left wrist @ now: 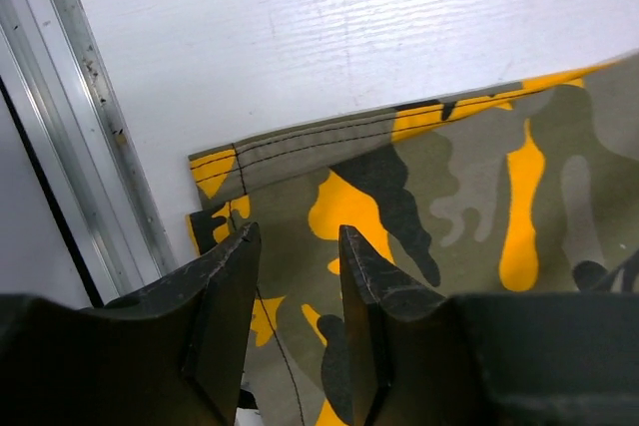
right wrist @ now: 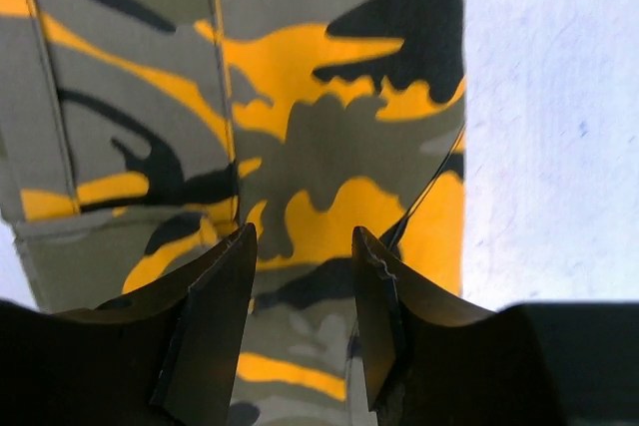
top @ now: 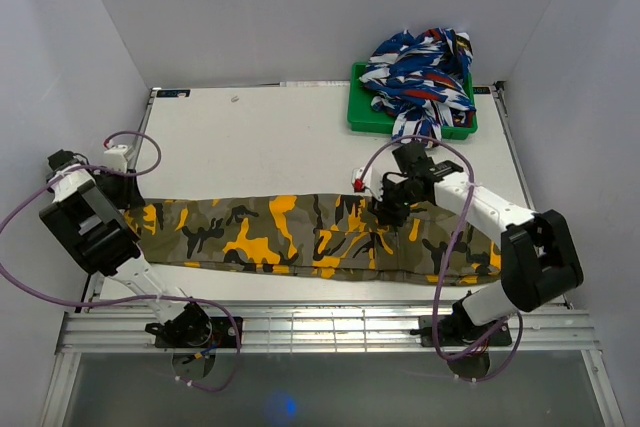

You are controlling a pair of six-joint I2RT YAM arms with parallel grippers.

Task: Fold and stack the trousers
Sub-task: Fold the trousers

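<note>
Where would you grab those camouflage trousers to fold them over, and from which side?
Probably at the leg hems, coming down from above at the left end. The camouflage trousers lie flat in one long strip, and the stitched hem corner sits exposed against the white table, so a finger could slip under there. The open left gripper hangs right above it.

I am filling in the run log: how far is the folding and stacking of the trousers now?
Done: the camouflage trousers lie flat as one long strip, apparently leg on leg. In hand: the left gripper is open over the hem end, the right gripper open over the strip near its middle; neither grips cloth. Remaining: crosswise folds and stacking.
</note>
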